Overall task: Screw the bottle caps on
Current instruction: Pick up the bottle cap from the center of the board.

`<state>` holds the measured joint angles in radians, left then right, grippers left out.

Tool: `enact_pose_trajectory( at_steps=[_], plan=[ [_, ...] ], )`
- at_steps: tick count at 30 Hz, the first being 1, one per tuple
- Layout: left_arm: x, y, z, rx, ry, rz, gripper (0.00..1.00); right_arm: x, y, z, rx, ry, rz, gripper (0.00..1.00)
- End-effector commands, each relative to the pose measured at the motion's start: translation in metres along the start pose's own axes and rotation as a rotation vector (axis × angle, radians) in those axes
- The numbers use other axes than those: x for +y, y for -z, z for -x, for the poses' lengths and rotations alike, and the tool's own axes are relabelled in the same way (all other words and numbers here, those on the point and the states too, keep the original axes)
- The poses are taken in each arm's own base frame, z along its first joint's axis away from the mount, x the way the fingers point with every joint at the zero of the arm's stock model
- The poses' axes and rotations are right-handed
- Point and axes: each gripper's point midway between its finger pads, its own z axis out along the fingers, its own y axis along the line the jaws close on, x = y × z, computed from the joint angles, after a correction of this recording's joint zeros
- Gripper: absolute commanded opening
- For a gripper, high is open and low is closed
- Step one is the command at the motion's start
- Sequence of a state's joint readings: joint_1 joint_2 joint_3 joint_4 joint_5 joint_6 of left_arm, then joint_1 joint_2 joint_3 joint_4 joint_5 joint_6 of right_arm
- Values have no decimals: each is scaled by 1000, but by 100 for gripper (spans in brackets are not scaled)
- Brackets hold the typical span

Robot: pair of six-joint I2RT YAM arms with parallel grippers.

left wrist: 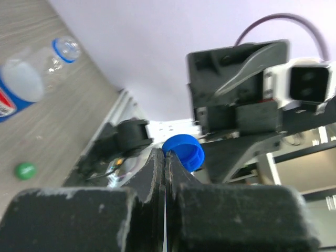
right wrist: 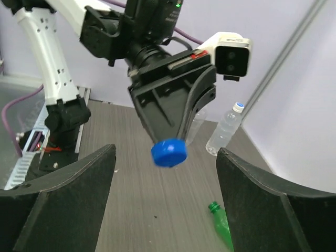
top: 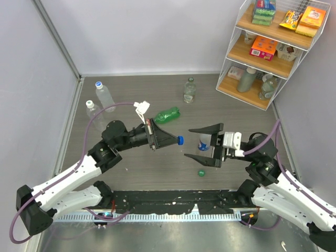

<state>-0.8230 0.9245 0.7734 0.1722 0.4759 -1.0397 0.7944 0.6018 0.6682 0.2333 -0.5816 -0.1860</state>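
The left gripper [left wrist: 165, 157], pressed together, pinches the blue cap [left wrist: 184, 151] by its rim alone, in the air; the right gripper [top: 187, 143] gapes empty facing it. So thin a hold could let the cap slip and drop to the tabletop [top: 157, 169] if nudged.

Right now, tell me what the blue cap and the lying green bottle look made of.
Blue cap: likely moulded plastic, opaque and smooth, with a soft sheen on its side. Green bottle: probably thin plastic, going by its translucent green body and glossy highlights.
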Motion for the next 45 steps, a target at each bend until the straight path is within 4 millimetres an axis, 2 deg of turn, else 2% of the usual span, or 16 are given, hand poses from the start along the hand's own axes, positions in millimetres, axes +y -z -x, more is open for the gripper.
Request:
enact_pose_trajectory(
  at_steps=[1, 2, 6, 7, 8, 11, 16, 25, 31, 32, 37, 40, 42, 45],
  plan=[
    [-57, 12, 20, -75, 185, -211, 0, 19, 4, 11, -81, 182, 121, 82],
    [-59, 13, 22, -82, 218, -207, 0, 21, 6, 6, -88, 203, 124, 82],
    [-80, 18, 30, -83, 258, -262, 0, 22, 4, 18, -162, 246, 125, 82],
    [-83, 19, 31, -86, 264, -275, 0, 19, 3, 27, -185, 257, 116, 81],
    [-84, 20, 31, -86, 270, -279, 0, 18, -1, 25, -180, 236, 117, 80],
    [-81, 18, 32, -95, 283, -270, 0, 11, -7, 40, -227, 208, 100, 76],
    [-81, 17, 31, -82, 277, -278, 0, 2, -18, 36, -210, 206, 90, 73],
    [-75, 12, 28, -65, 254, -245, 0, -17, -21, 48, -221, 203, -3, 74],
    [-73, 9, 25, -42, 251, -242, 0, -13, -27, 47, -204, 191, 48, 70],
    [-74, 9, 25, -42, 248, -247, 0, -11, -28, 47, -203, 188, 58, 65],
    [-79, 12, 26, -56, 231, -280, 0, -7, -30, 39, -162, 176, 97, 59],
    [-81, 13, 27, -58, 221, -289, 0, -6, -30, 40, -166, 185, 104, 57],
    [-78, 12, 27, -59, 222, -279, 0, -5, -30, 43, -174, 192, 108, 51],
    [-78, 10, 26, -44, 222, -282, 0, -4, -29, 44, -181, 196, 115, 50]
  ],
)
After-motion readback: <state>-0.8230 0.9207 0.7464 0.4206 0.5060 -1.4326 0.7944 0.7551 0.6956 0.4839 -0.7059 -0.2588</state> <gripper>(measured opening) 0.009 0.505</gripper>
